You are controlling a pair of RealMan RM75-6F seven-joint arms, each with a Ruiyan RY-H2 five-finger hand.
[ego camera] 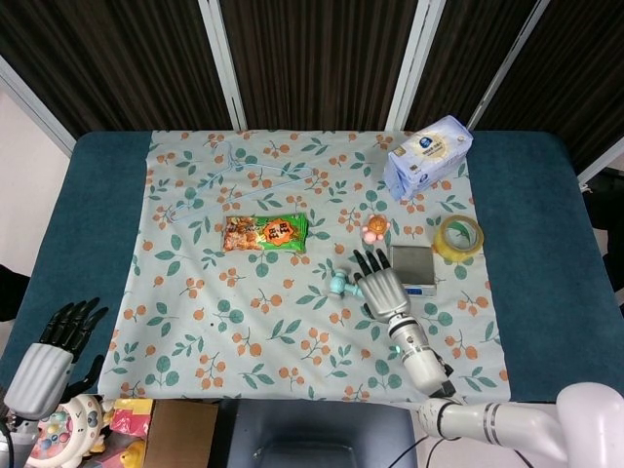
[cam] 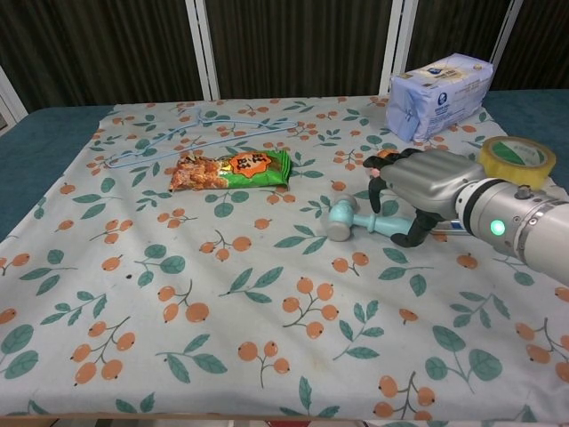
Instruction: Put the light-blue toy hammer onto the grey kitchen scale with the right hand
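- The hammer (cam: 357, 220) lies flat on the flowered cloth (cam: 222, 294), pale plastic, round head to the left, its handle running under the right hand (cam: 416, 189).
- That hand arches over the handle, dark fingers (cam: 375, 189) curled down and apart; whether they grip it or only touch it, I cannot tell.
- The scale (ego camera: 413, 265), a flat grey plate, sits just beside the hand.
- The left hand (ego camera: 57, 344) hangs off the tabletop's (ego camera: 88, 210) near-left corner, fingers spread, holding nothing.
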